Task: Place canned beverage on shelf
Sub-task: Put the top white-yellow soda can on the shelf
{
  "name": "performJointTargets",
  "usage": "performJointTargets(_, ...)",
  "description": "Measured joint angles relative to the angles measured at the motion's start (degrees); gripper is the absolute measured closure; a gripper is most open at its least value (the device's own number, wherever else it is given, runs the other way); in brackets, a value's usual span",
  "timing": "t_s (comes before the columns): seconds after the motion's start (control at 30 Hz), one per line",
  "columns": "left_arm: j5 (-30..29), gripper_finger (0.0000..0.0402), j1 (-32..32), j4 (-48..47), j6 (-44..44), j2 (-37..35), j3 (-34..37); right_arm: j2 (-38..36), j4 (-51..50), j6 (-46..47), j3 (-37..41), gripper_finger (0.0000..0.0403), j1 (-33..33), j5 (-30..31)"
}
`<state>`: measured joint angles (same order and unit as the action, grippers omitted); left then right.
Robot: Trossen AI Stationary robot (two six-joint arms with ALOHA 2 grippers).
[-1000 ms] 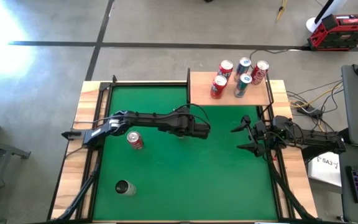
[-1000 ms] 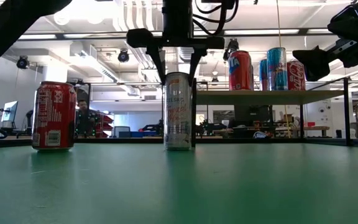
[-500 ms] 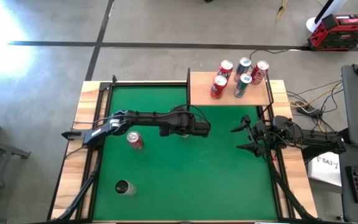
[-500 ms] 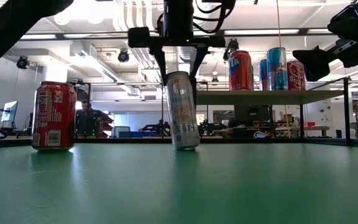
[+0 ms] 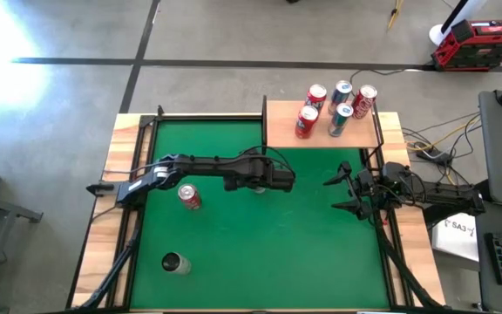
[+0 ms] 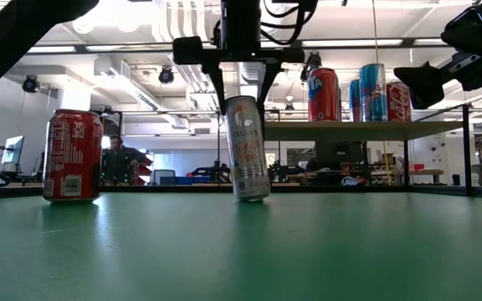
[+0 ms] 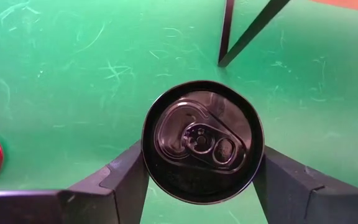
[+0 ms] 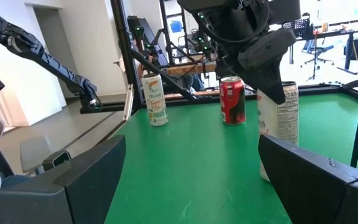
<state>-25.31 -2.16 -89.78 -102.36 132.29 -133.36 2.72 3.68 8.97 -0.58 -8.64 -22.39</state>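
My left gripper (image 5: 264, 181) is shut on a slim silver can (image 6: 248, 149) out on the green mat, in front of the shelf. The shelf (image 5: 279, 131) is a small light-wood board with black rails at the far right, and several cans (image 5: 334, 109) stand on it. A red can (image 5: 189, 196) stands on the mat to the left of the held can. Another slim can (image 5: 174, 262) stands near the front left. My right gripper (image 5: 338, 192) is open and empty by the mat's right edge. My left gripper pinches the slim can's upper part just below the rim (image 7: 146, 163) between its two fingers (image 7: 126, 180), one on each side. The fingers come from above, pointing down. The can is tilted, its bottom (image 6: 253, 197) toward the table's right and low at the mat; I cannot tell whether it is clear.
The shelf's black legs (image 7: 225, 31) stand just beyond the held can. The mat between the held can and my right gripper is bare. The mat's black frame rails (image 5: 138, 174) run along its sides.
The slim can has tipped from upright to tilted in my left gripper. Its bottom has swung toward the table's right, while its top has stayed between the fingers.
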Motion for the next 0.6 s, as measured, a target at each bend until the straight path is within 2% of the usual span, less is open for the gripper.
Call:
performJointTargets(0.43, 0.12, 0.0177, 1.32, -0.3, 10.2, -0.44, 0.76, 0.0, 0.0, 0.02, 0.0, 0.0044, -0.02, 0.0)
performJointTargets(0.6, 0.41, 0.0153, 1.31, -0.26, 12.63, -0.46, 0.79, 0.0, 0.0, 0.01, 0.0, 0.0044, -0.01, 0.0)
